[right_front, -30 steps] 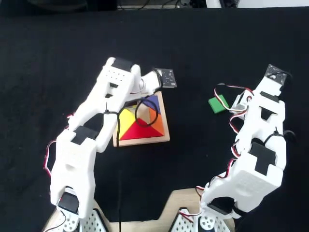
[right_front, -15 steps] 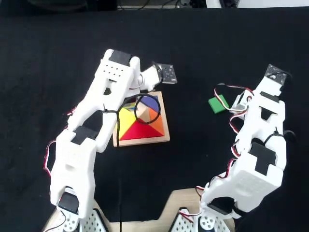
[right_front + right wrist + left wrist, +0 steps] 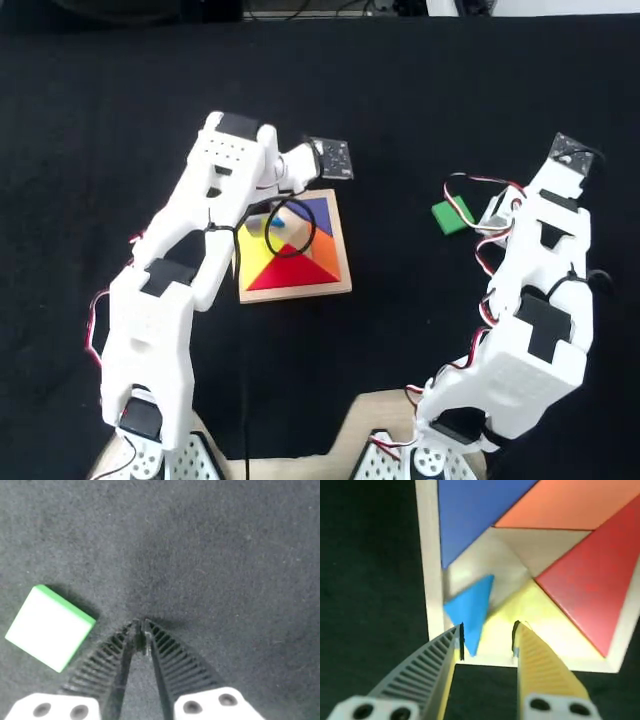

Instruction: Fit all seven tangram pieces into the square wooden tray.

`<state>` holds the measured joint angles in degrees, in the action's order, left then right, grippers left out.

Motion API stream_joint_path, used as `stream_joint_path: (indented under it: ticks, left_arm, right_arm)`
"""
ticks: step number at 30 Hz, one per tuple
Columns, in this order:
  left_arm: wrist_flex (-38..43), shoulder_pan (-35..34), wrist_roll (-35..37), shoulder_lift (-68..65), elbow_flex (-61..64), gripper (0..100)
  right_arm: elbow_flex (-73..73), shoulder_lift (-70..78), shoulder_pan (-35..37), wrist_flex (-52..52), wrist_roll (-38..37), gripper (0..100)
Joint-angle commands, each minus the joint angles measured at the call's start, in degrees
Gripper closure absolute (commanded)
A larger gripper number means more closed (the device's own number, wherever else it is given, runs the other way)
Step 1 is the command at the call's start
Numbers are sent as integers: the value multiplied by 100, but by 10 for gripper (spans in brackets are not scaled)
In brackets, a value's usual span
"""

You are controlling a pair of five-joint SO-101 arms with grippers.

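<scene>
Near the middle of the black worktop [image 3: 470, 80], somewhat toward its left edge, sits the square wooden tray [image 3: 343, 287], holding a dark blue piece [image 3: 470, 515], an orange piece [image 3: 570, 502], a red piece [image 3: 585, 585] and a yellow piece [image 3: 535, 617]. The left end effector [image 3: 487, 637] hangs over one tray corner with its fingers spread — a light blue triangle [image 3: 470, 607] lies tilted in the gap there, its tip at one finger. The green square piece [image 3: 49, 627] lies outside the tray, well apart toward the right edge — the right end effector [image 3: 141, 630], pressed together, is just beside it over bare cloth.
</scene>
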<state>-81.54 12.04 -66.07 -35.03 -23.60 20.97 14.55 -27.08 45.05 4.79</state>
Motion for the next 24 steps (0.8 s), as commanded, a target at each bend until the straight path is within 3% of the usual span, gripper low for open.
stream_joint_path:
  ticks: [1, 24]
  left_arm:
    - [229, 101, -53, 105, -57, 817]
    - [237, 171, -18, -404, -127, 820]
  right_arm:
    - [-312, -22, 88, 9, 53, 987]
    - [-312, -22, 88, 9, 53, 987]
